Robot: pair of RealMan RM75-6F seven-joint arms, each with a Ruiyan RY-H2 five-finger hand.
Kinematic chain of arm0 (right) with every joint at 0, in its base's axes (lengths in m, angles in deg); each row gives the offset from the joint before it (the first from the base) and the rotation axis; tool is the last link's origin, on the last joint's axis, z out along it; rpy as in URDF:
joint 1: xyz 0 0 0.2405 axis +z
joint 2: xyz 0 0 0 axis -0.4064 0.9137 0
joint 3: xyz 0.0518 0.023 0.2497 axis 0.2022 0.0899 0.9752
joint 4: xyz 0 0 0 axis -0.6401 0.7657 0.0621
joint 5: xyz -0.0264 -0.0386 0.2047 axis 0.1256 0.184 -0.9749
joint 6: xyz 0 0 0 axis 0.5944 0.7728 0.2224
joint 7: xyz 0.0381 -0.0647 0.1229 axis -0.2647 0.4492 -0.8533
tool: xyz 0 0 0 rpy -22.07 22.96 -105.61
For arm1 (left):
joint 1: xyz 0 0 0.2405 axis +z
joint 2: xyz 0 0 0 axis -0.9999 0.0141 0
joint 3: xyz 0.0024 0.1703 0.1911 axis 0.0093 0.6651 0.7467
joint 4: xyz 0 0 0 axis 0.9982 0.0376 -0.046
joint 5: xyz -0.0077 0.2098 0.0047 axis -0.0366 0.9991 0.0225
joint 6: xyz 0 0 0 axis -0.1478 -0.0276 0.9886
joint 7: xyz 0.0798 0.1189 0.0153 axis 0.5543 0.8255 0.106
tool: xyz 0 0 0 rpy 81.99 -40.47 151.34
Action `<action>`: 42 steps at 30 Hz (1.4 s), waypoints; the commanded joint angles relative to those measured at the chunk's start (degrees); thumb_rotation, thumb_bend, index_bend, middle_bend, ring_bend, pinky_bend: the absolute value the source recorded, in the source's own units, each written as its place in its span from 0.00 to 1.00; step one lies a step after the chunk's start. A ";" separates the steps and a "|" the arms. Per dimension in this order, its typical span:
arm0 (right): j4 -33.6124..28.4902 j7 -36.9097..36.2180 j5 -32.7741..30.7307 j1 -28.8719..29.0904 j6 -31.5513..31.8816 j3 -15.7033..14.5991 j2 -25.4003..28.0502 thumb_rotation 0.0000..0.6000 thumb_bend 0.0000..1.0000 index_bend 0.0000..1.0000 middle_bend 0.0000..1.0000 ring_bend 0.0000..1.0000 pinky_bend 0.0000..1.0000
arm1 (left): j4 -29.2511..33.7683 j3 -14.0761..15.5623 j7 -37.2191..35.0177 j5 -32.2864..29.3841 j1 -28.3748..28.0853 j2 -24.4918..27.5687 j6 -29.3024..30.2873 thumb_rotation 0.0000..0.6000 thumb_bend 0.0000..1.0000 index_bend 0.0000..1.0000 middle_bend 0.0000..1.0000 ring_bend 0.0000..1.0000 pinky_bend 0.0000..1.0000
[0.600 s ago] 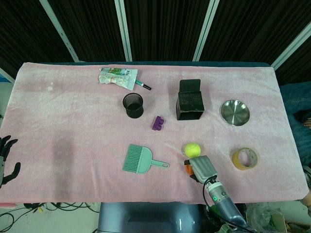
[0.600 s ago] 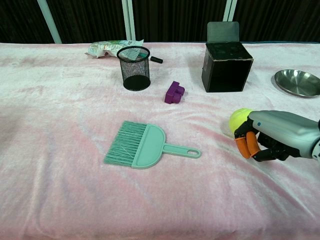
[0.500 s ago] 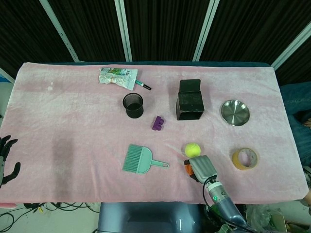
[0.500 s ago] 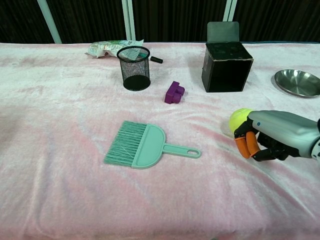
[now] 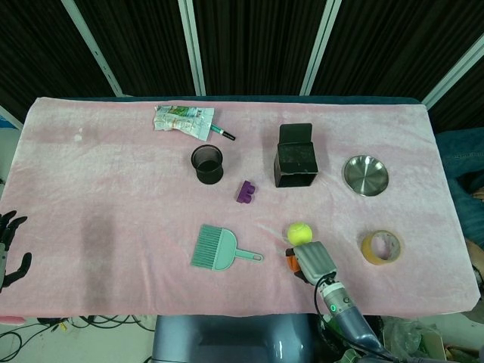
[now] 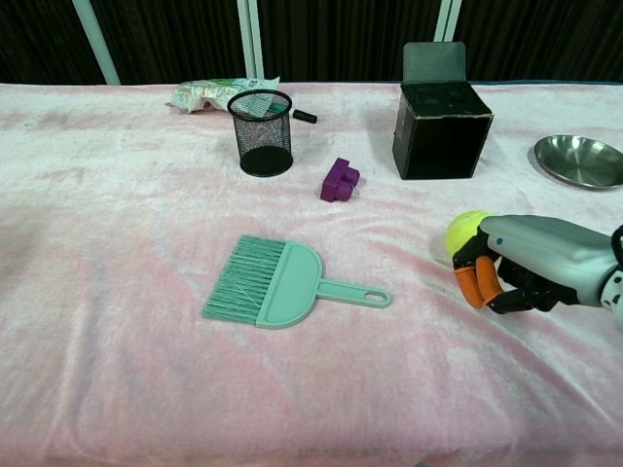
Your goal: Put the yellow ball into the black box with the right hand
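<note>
The yellow ball point(image 5: 299, 232) lies on the pink cloth at the front right, also seen in the chest view as the ball point(image 6: 465, 232). My right hand point(image 5: 312, 262) sits just in front of it, grey-backed with orange fingertips point(image 6: 471, 284) curled down and inward. The right hand point(image 6: 531, 265) is right beside the ball and holds nothing. The black box point(image 5: 295, 160) stands upright further back, its top open and lid raised behind; the box point(image 6: 440, 126) is well beyond the ball. My left hand point(image 5: 9, 249) hangs off the table's front left edge, fingers apart and empty.
A teal hand brush point(image 5: 219, 249) lies left of the ball, with a purple block point(image 5: 246, 191) and a black mesh cup point(image 5: 207, 163) behind it. A steel bowl point(image 5: 367, 175) and a tape roll point(image 5: 381, 246) are on the right. A crumpled packet point(image 5: 184, 119) lies at the back.
My right hand has stayed where it was, beside the ball. Nothing has moved.
</note>
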 commanded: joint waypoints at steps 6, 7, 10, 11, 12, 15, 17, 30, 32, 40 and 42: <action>0.30 -0.24 -0.36 0.32 -0.26 -0.05 0.00 1.00 0.85 1.00 0.89 0.98 1.00 | 0.01 -0.01 0.02 -0.05 0.00 0.03 -0.01 1.00 0.43 0.16 0.07 0.04 0.00; 0.40 -0.33 -0.50 0.40 -0.38 0.00 -0.01 1.00 0.85 1.00 0.89 0.98 1.00 | 0.02 0.01 0.04 -0.05 0.00 0.03 -0.02 1.00 0.43 0.16 0.07 0.04 0.00; 0.71 -0.45 -0.82 0.64 -0.87 -0.03 0.06 1.00 0.85 1.00 0.89 0.98 1.00 | 0.03 0.00 0.00 -0.05 0.03 0.04 0.04 1.00 0.43 0.16 0.07 0.04 0.00; 0.83 -0.47 -0.95 0.75 -1.09 -0.04 0.11 1.00 0.85 1.00 0.89 0.98 1.00 | 0.02 -0.01 -0.03 -0.05 0.04 0.05 0.06 1.00 0.43 0.16 0.07 0.04 0.00; 1.00 -0.45 -1.15 0.92 -1.40 -0.06 0.22 1.00 0.85 1.00 0.89 0.98 1.00 | 0.02 -0.02 -0.04 -0.06 0.04 0.05 0.08 1.00 0.43 0.16 0.07 0.04 0.00; 1.36 -0.52 -1.72 1.31 -1.97 0.08 0.43 1.00 0.85 1.00 0.89 0.98 1.00 | 0.01 -0.03 -0.03 -0.07 0.04 0.05 0.09 1.00 0.43 0.16 0.07 0.04 0.00; 2.15 -1.35 -2.89 2.08 -3.35 0.83 0.39 1.00 0.85 1.00 0.89 0.98 1.00 | -0.02 -0.05 0.04 -0.12 0.05 0.03 0.10 1.00 0.43 0.16 0.07 0.04 0.00; 7.10 -4.01 -7.22 6.59 -8.41 4.40 0.01 1.00 0.85 1.00 0.89 0.98 1.00 | -0.08 -0.19 0.08 -0.28 0.10 0.04 0.28 1.00 0.43 0.16 0.07 0.04 0.00; 7.69 -4.37 -8.25 7.36 -9.32 5.08 -0.13 1.00 0.85 1.00 0.89 0.98 1.00 | -0.10 -0.20 0.06 -0.30 0.10 0.04 0.29 1.00 0.43 0.16 0.07 0.04 0.00; 12.97 -3.95 -12.56 11.70 -12.88 7.37 -1.95 1.00 0.85 1.00 0.89 0.98 1.00 | -0.19 -0.45 -0.13 -0.68 0.08 0.13 0.29 1.00 0.43 0.16 0.07 0.04 0.00; 14.63 -3.70 -13.18 12.83 -13.58 7.79 -2.29 1.00 0.85 1.00 0.89 0.98 1.00 | -0.21 -0.57 -0.24 -0.87 0.07 0.17 0.29 1.00 0.43 0.16 0.07 0.04 0.00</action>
